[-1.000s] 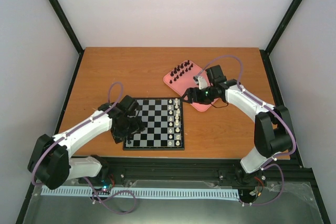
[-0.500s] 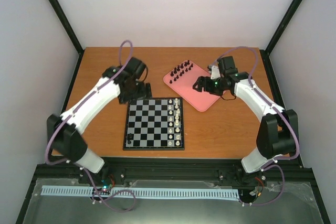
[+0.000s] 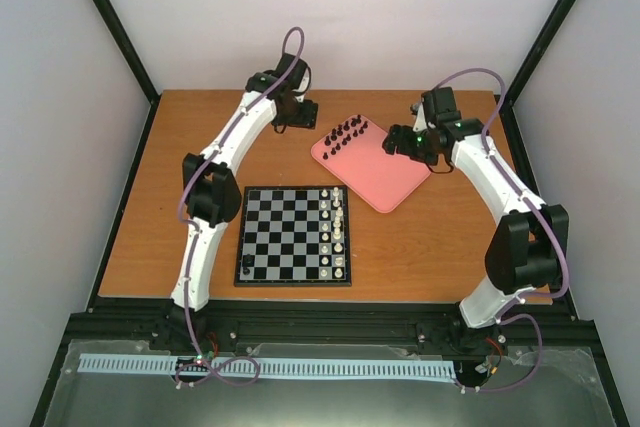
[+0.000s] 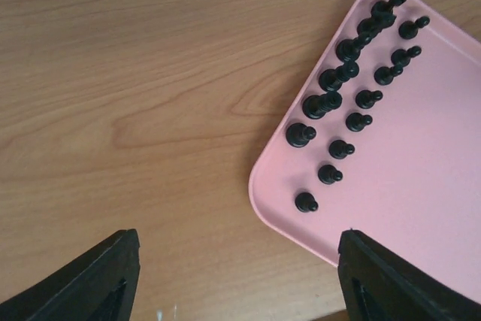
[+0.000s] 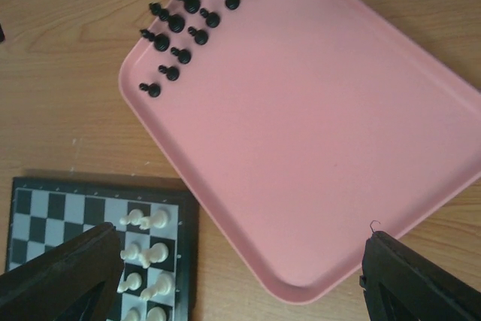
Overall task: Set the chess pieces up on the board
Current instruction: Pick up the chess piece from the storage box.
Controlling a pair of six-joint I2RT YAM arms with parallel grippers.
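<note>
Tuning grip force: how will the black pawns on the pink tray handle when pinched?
Probably very light: each black pawn is tiny beside the open left gripper. Likely tippy: they stand upright on small bases in close rows, so a nudge may topple neighbours. The pink tray looks smooth, so they might slide.

I've swung the left gripper [image 3: 305, 115] off the board's [image 3: 243, 237] near-left corner, where one black piece [image 3: 247, 269] now shows, to the tray's [image 3: 385, 172] far corner. The right gripper [image 3: 395, 140] has drawn back to the tray's far-right edge.
</note>
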